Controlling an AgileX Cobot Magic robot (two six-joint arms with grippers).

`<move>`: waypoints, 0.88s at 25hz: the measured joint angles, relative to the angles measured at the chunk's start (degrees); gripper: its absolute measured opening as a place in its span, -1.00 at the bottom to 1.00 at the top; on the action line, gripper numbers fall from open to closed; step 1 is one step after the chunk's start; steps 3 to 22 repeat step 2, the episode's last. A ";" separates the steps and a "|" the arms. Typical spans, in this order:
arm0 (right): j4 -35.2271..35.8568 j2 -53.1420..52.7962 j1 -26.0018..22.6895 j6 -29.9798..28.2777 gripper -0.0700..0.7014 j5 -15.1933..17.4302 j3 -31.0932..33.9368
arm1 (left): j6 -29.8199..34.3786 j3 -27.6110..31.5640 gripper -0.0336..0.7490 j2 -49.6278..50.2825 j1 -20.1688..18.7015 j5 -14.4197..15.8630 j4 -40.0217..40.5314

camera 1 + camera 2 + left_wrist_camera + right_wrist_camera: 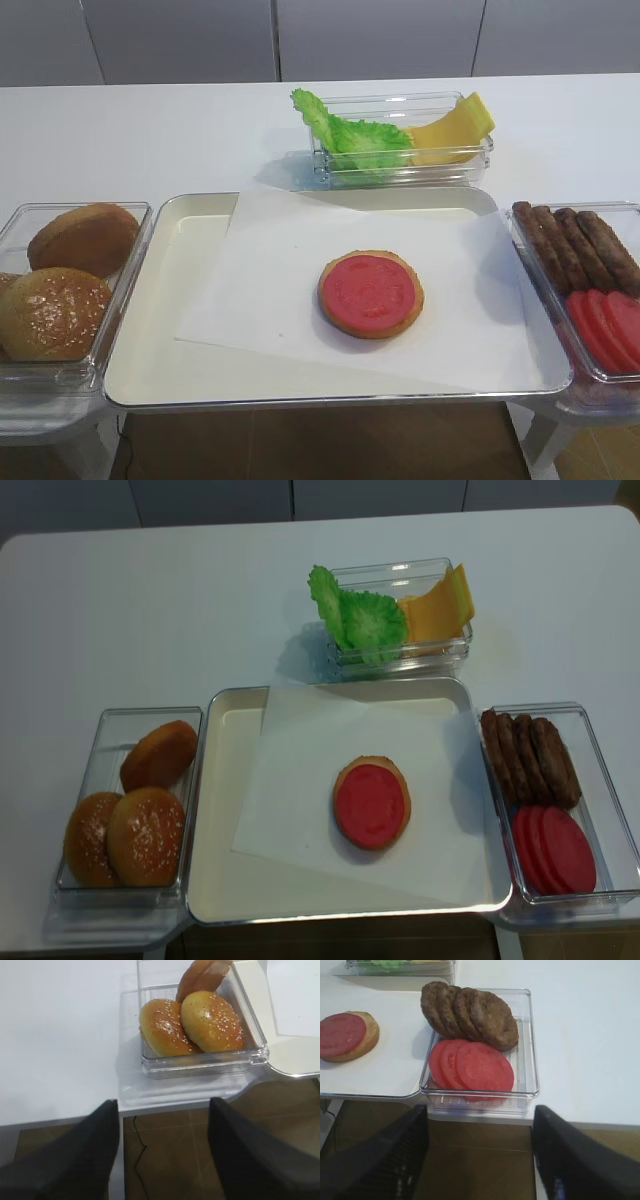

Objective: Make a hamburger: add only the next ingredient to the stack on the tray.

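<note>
A flat round red slice (370, 290) (371, 804) (340, 1034) lies centred on the bun bottom half (372, 329) (368, 1036). The bun sits on white paper in the cream tray (150, 330) (225, 860). Three more red slices (475, 1065) (552, 848) overlap in a clear box at the right. My right gripper (479, 1120) hangs open and empty just past the table's front edge, in front of that box. My left gripper (162, 1110) is also open and empty, off the table edge before the bun box. Neither gripper shows in the high views.
Dark brown patties (470, 1012) (575, 245) stand behind the slices in the right box. Left of the tray, a clear box holds sesame-topped buns (192, 1025) (55, 310). A clear box with lettuce (350, 135) and cheese (455, 130) stands behind the tray.
</note>
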 joint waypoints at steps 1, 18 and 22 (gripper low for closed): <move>0.00 0.00 0.00 0.00 0.49 0.00 0.00 | 0.00 0.00 0.16 0.00 0.00 0.00 0.00; 0.00 0.00 0.00 0.00 0.49 0.00 0.00 | 0.00 0.00 0.16 0.00 0.00 0.00 0.00; 0.00 0.00 0.00 0.00 0.49 0.00 0.00 | 0.00 0.00 0.16 0.00 0.00 0.00 0.00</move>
